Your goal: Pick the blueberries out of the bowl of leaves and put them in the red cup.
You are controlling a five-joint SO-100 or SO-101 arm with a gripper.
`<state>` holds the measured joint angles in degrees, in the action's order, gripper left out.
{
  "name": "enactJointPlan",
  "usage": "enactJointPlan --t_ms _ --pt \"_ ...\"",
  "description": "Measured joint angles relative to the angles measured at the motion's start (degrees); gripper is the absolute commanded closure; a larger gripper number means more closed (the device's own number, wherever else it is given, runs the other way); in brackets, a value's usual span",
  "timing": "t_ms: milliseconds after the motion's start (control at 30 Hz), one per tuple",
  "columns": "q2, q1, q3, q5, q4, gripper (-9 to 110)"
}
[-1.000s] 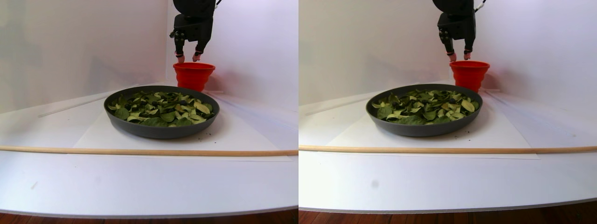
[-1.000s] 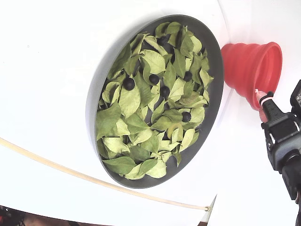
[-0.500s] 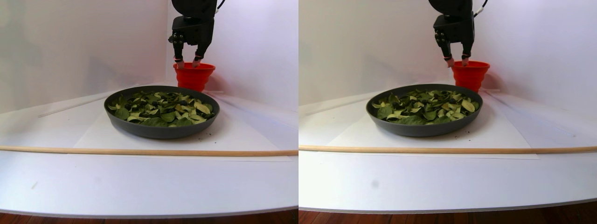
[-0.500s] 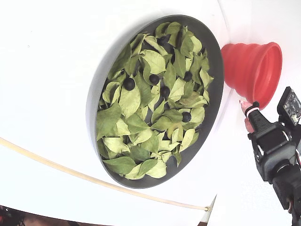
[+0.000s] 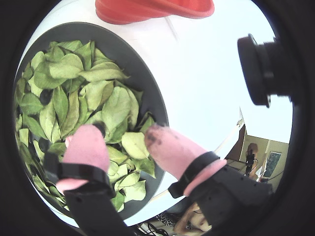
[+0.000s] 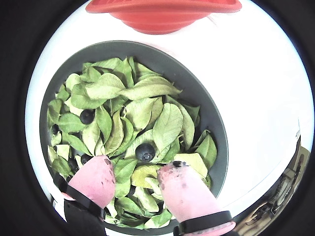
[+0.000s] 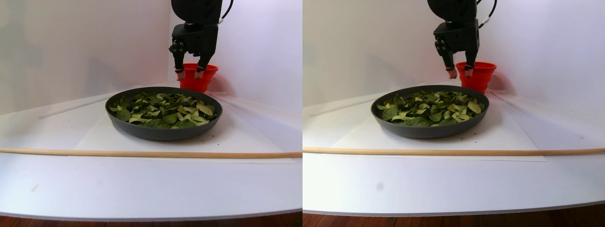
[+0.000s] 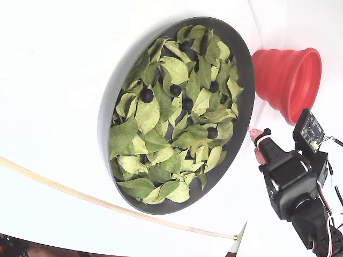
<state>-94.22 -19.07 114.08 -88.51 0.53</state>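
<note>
My claw (image 6: pixel 135 184) hangs by the far rim of the bowl (image 6: pixel 211 118), its two pink-tipped fingers (image 6: pixel 96 179) spread apart with nothing between them. In a wrist view the gap between the tips frames leaves (image 6: pixel 147 88) low in the frame, and one blueberry (image 6: pixel 145 152) lies just above that gap, sitting bare on the greenery. Another blueberry (image 6: pixel 87 116) shows further left in the same view, half ringed by leaves.

In the stereo pair my claw (image 7: pixel 187 74) sits in the upper middle of the left half, in front of the red cup (image 7: pixel 206 78) and above the far edge of the bowl (image 7: pixel 163 132), not touching either.

In the fixed view the bowl (image 8: pixel 110 101) fills the centre, tilted in the frame, with the leaves (image 8: pixel 147 115) heaped across it and several dark blueberries (image 8: pixel 147 95) scattered among them, mostly in its upper half. The red cup (image 8: pixel 278 75) lies at the upper right, just beside the bowl's rim. My claw (image 8: pixel 256 143) comes in from the lower right, its tips just off the bowl's right edge and below the cup. A thin wooden stick (image 8: pixel 96 199) crosses the lower left of that frame.
</note>
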Motion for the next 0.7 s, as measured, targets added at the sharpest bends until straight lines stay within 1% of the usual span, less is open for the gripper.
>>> enactJointPlan --t_ms 367,700 --pt "-0.09 0.44 5.45 0.44 -5.8 85" --pt "-0.09 0.44 8.61 2.99 -9.93 85"
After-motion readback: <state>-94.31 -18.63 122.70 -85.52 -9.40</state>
